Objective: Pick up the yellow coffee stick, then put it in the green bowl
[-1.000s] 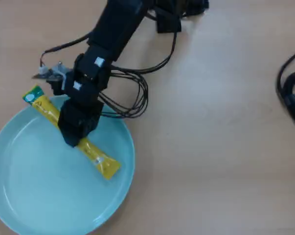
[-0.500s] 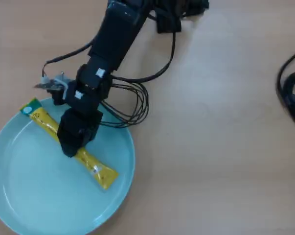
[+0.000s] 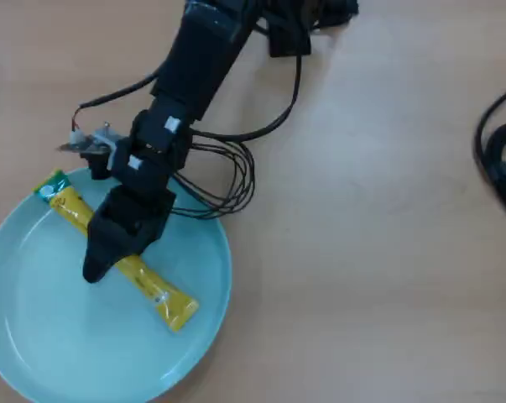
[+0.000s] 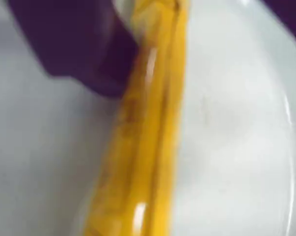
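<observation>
Nearest the wrist camera, the yellow coffee stick (image 4: 148,137) filled the middle of the frame as a blurred glossy band running from the top centre down to the bottom, with one dark gripper finger (image 4: 84,49) pressed against its left side in the upper left. A second dark shape sat at the far upper right corner, well clear of the sachet, so from this view I could not tell whether the fingers were pinching the stick or had parted from it. In the overhead view the gripper (image 3: 101,264) sat over the middle of the sachet (image 3: 164,298), hiding that stretch of it; its two fingers lay one over the other for that camera, so the grip was no clearer there. The stick's long axis ran diagonally, its green end (image 3: 51,186) at the upper left near the rim and its yellow end at the lower right, wholly within the outline of the green bowl (image 3: 34,336), which filled the lower left of the frame. The arm (image 3: 194,59) reached down from the top centre, crossing the stick's long axis. The sachet rested on the bowl's floor. Judged from this, the carry was all but done: what remained was to let go, if not already done, and lift straight away without dragging the stick over the rim.
</observation>
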Robot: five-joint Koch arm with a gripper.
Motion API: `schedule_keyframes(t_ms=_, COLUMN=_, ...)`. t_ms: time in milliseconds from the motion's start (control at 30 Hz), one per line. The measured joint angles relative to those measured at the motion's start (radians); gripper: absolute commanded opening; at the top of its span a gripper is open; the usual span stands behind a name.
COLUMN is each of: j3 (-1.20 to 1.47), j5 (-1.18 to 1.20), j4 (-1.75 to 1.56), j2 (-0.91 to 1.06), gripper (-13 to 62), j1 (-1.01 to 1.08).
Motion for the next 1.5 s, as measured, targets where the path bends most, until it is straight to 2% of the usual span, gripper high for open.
schedule_keyframes(t_ms=267, j3=0.058, j5=-0.002, j4=-0.023, j2=0.002, gripper=51.9, j1=-0.002)
schedule_keyframes(t_ms=500, j3=0.064, j5=0.017, j4=0.095, j2=0.026, gripper=52.5, j1=-0.011)
schedule_keyframes(t_ms=700, j3=0.212, j5=0.041, j4=0.216, j2=0.199, gripper=52.5, j1=-0.061)
schedule_keyframes(t_ms=1000, j3=0.331, j5=0.127, j4=0.216, j2=0.466, gripper=52.6, j1=-0.186)
schedule_keyframes(t_ms=1500, j3=0.715, j5=0.17, j4=0.198, j2=0.781, gripper=52.7, j1=-0.324)
